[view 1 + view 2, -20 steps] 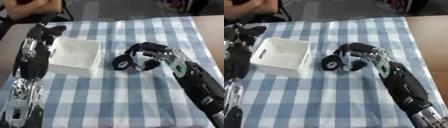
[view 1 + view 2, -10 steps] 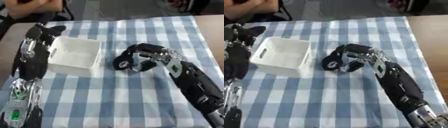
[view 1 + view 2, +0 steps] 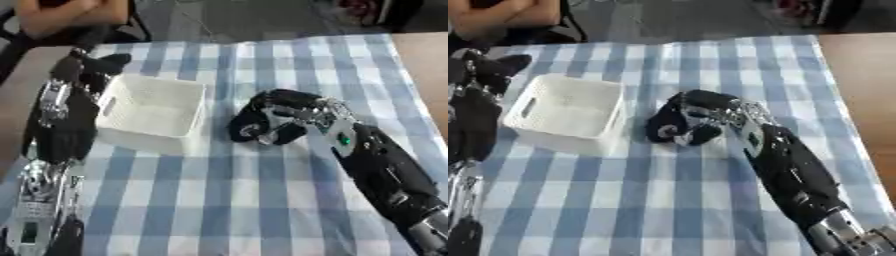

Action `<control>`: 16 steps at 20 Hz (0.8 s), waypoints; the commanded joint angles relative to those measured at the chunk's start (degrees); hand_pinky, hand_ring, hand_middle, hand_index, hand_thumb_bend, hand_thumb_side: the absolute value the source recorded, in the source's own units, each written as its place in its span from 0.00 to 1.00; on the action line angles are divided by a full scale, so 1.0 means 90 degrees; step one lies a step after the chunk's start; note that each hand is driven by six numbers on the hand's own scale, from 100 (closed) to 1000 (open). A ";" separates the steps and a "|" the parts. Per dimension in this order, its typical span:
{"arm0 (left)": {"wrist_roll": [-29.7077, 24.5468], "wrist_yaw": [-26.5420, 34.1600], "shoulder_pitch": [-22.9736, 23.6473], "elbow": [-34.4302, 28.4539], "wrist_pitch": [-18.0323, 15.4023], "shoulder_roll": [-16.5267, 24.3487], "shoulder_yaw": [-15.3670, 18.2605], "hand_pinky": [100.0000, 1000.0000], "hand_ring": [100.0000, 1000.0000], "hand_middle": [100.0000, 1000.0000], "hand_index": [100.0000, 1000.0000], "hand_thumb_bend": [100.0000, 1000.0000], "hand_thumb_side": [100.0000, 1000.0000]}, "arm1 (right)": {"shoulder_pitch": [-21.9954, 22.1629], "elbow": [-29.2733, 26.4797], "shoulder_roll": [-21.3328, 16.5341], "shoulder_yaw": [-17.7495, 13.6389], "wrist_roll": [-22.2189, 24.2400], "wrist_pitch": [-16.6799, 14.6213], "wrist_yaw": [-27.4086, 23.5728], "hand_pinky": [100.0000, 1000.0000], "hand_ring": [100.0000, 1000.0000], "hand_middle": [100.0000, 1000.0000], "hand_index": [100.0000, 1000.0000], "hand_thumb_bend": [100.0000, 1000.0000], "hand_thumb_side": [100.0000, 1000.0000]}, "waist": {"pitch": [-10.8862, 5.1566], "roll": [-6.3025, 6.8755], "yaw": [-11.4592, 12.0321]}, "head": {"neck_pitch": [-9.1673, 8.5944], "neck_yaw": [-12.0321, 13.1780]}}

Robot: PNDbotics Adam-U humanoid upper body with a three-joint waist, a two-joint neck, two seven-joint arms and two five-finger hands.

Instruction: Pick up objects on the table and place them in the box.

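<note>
Mid-frame, the right robot hand (image 3: 293, 117) curls around a dark object (image 3: 249, 127) on the counter (image 3: 262, 200); the white box (image 3: 153, 112), centre-left, looks empty, so placement remains.

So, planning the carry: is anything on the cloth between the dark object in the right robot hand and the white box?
Nothing visible. Only bare checked cloth lies between the dark object, held by the right robot hand, and the white box. The left robot hand sits at the box's far left side.
</note>
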 commanded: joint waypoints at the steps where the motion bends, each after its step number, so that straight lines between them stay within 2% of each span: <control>1: -0.0028 0.0034 -0.0093 -0.0097 -0.0018 0.0022 -0.0025 0.90 0.72 0.96 0.59 0.00 0.94 | -0.0159 -0.0125 -0.0006 -0.0035 -0.0196 0.0049 0.0051 0.81 0.46 0.38 0.46 0.00 0.49 | -0.0077 -0.0014 0.0015 | -0.0090 -0.0060; 2: -0.0029 0.0034 -0.0093 -0.0097 -0.0017 0.0021 -0.0026 0.90 0.72 0.96 0.59 0.00 0.94 | -0.0155 -0.0134 -0.0009 -0.0035 -0.0269 0.0076 0.0057 0.79 0.42 0.32 0.40 0.00 0.51 | -0.0078 -0.0016 0.0014 | -0.0091 -0.0058; 4: -0.0032 0.0034 -0.0092 -0.0096 -0.0016 0.0021 -0.0028 0.90 0.72 0.96 0.59 0.00 0.94 | -0.0146 -0.0146 -0.0012 -0.0041 -0.0439 0.0146 0.0045 0.77 0.38 0.27 0.34 0.00 0.50 | -0.0080 -0.0018 0.0013 | -0.0096 -0.0052; 8: -0.0032 0.0033 -0.0090 -0.0095 -0.0015 0.0022 -0.0027 0.90 0.72 0.96 0.59 0.00 0.94 | -0.0135 -0.0154 -0.0024 -0.0016 -0.0653 0.0231 0.0027 0.77 0.37 0.25 0.32 0.00 0.50 | -0.0084 -0.0019 0.0007 | -0.0096 -0.0050; 16: -0.0035 0.0025 -0.0088 -0.0090 -0.0016 0.0023 -0.0027 0.90 0.72 0.96 0.59 0.00 0.94 | -0.0141 -0.0184 -0.0045 -0.0019 -0.0734 0.0262 0.0001 0.77 0.37 0.24 0.32 0.00 0.50 | -0.0084 -0.0019 0.0001 | -0.0104 -0.0043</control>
